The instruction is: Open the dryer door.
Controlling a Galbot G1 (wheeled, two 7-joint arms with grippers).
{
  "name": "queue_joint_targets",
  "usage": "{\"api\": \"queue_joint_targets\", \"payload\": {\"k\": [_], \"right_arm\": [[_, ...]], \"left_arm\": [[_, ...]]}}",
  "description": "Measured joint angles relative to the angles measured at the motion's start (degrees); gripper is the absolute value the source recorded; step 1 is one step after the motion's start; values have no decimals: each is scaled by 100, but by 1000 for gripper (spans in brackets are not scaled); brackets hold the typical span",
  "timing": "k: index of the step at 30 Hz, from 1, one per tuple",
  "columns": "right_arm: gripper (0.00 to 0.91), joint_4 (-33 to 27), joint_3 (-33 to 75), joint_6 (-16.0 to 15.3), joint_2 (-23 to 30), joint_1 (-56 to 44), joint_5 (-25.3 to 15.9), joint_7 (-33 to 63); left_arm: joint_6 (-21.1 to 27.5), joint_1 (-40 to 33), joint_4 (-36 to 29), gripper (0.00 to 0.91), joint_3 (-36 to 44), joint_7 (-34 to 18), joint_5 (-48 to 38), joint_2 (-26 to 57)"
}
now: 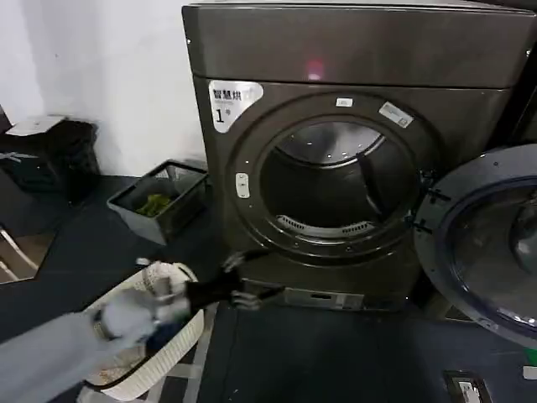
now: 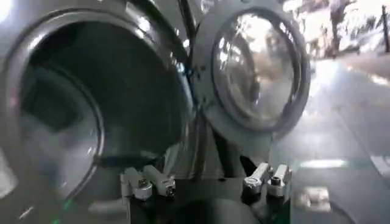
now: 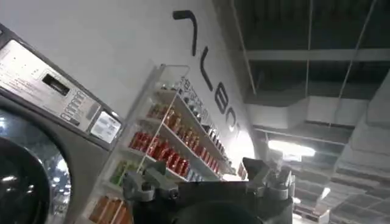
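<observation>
Dryer door [image 1: 491, 243] swung wide at right | left tool [image 1: 245, 277] open, empty, well apart, low before drum opening [image 1: 336, 189]

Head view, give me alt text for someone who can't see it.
The dryer door hangs wide open to the right of the dark, empty-looking drum. The left gripper, open, hovers low before the dryer, over a white basket.

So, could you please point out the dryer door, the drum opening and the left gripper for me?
dryer door [image 1: 491, 243], head view, on its grey inner rim.
drum opening [image 1: 331, 180], head view, on the dark interior.
left gripper [image 1: 247, 275], head view, between its fingertips.
</observation>
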Motion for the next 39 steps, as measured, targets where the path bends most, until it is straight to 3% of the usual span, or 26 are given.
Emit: {"api": "queue_joint_targets", "payload": {"k": [7, 13, 17, 24, 39], "right_arm": [[907, 63, -101, -68, 18, 102, 101, -3], [907, -8, -76, -49, -12, 98, 94, -4], [907, -67, -71, 29, -34, 104, 109, -8], [907, -161, -96, 82, -59, 137, 92, -12], [907, -199, -138, 119, -61, 200, 90, -52]], "left_arm": [[541, 849, -332, 907, -768, 88, 414, 1091], [1064, 1168, -592, 907, -1173, 80, 388, 1915], [1311, 1276, -623, 907, -1383, 406, 461, 2331], [1691, 1353, -246, 907, -1529, 855, 1139, 2730], [2093, 1374, -81, 907, -1604, 1034, 1858, 3043]]}}
